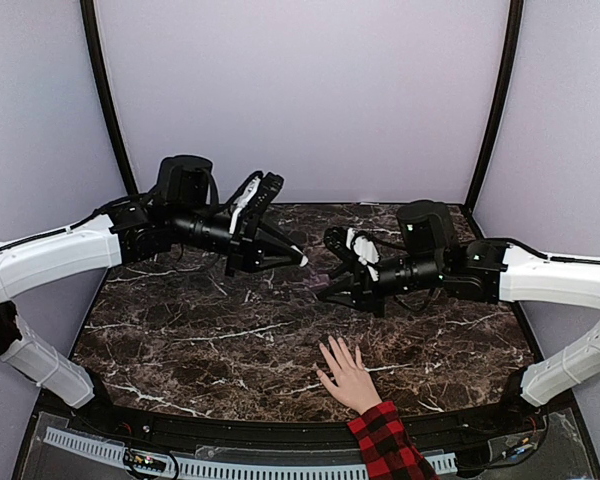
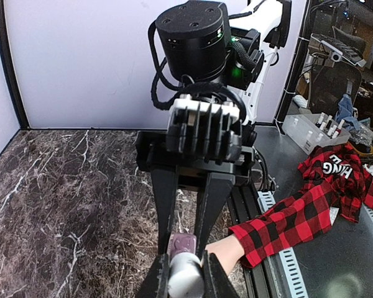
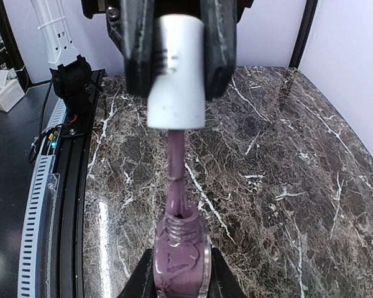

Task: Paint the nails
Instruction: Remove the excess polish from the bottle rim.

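Note:
A light-skinned hand point(image 1: 348, 376) in a red-and-black plaid sleeve point(image 1: 385, 445) lies flat on the marble table point(image 1: 180, 330) near the front edge, fingers spread. Its nails are too small to make out. My right gripper point(image 1: 327, 293) is shut on an open purple polish bottle point(image 3: 181, 261), held above the table. My left gripper point(image 1: 298, 259) is shut on the white cap point(image 3: 176, 74). The cap's purple brush stem point(image 3: 176, 164) reaches down into the bottle's neck. In the left wrist view the cap point(image 2: 185, 276) sits over the bottle point(image 2: 183, 243), with the hand point(image 2: 227, 251) beyond.
Both grippers meet above the table's middle, behind the hand. A black rail point(image 1: 230, 430) runs along the near edge. Pale walls close the back and sides. Off the table, a plastic bin point(image 2: 311, 127) holds small items.

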{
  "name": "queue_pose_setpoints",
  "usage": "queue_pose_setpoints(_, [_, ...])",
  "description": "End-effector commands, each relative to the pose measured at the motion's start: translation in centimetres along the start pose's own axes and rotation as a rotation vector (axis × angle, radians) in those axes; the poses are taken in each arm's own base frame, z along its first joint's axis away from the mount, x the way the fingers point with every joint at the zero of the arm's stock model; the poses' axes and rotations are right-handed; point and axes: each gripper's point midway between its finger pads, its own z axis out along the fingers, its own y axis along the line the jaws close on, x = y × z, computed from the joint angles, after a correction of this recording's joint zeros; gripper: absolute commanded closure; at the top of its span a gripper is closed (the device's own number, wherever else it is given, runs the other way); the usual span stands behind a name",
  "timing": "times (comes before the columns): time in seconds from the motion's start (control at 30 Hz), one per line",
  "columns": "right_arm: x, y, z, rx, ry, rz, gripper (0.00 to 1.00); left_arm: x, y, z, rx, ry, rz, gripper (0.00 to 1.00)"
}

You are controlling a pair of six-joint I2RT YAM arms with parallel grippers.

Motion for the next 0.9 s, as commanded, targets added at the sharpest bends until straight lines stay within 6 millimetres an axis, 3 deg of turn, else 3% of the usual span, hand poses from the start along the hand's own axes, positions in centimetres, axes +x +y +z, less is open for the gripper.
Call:
queue_pose_setpoints(0.0, [-1.8, -0.3, -0.1, 0.006, -0.051, -0.03, 1.0, -2.6, -1.7, -1.3, 0.027, -0.058, 0.069, 1.0])
queue_pose_setpoints(0.87, [-2.6, 0.2, -0.8, -0.01, -0.084, -0.047, 1.0, -1.2, -0.7, -0.4, 0.015, -0.014, 0.035, 1.0])
